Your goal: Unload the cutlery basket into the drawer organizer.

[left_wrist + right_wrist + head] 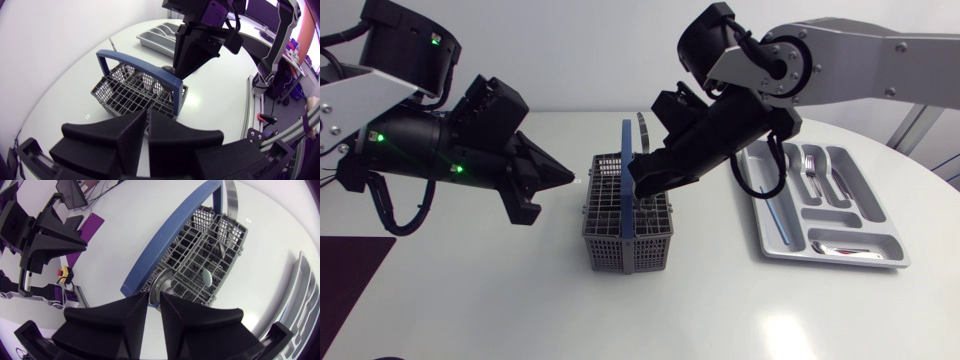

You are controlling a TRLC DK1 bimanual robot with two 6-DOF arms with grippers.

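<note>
We see the grey plastic mesh cutlery basket with blue handle mid-desk near the grey drawer organizer tray, our right end effector down at it, hold impossible to tell; we judge steel cutlery stiff, light, slippery, best pinched at a flat handle.
</note>
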